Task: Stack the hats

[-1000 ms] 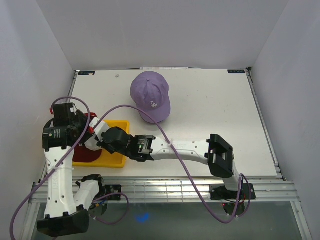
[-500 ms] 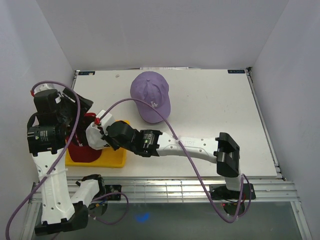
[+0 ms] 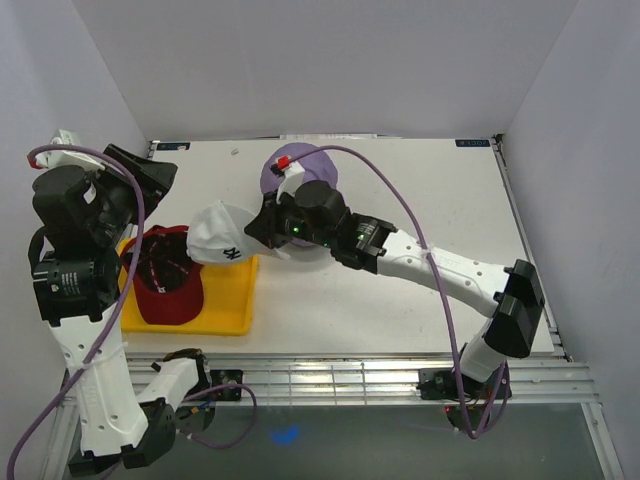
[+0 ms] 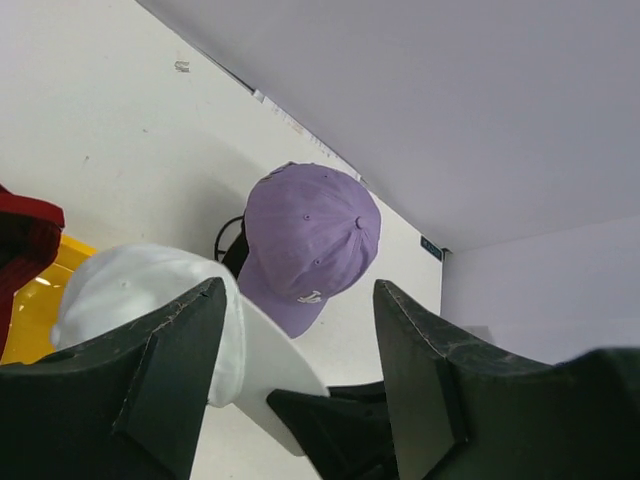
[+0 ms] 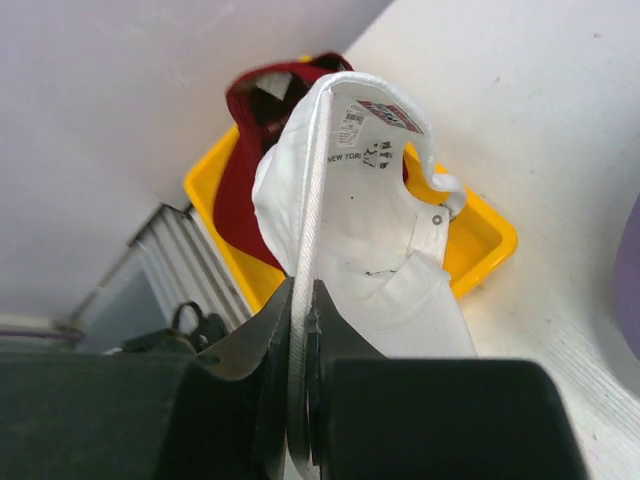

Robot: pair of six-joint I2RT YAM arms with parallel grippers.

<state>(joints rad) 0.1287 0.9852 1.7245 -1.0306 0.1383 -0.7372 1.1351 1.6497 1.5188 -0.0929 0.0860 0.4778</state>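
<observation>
Top: seeing white hat [image 3: 222, 240] left of centre, held aloft beside tray [image 3: 225, 320], pinched in right gripper [image 3: 257, 231], red hat [image 3: 165, 285] lying in tray; left wrist: showing left gripper [image 4: 297, 300] wide, empty, purple hat [image 4: 310, 235] centre; right wrist: confirms pinch on white hat's rim; judging two left to stack.

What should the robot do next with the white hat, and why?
Probably swing the white cap over the lavender cap. The right gripper is shut on its brim, the cap hangs over the edge of the yellow tray, and the lavender cap has nothing on top.
</observation>
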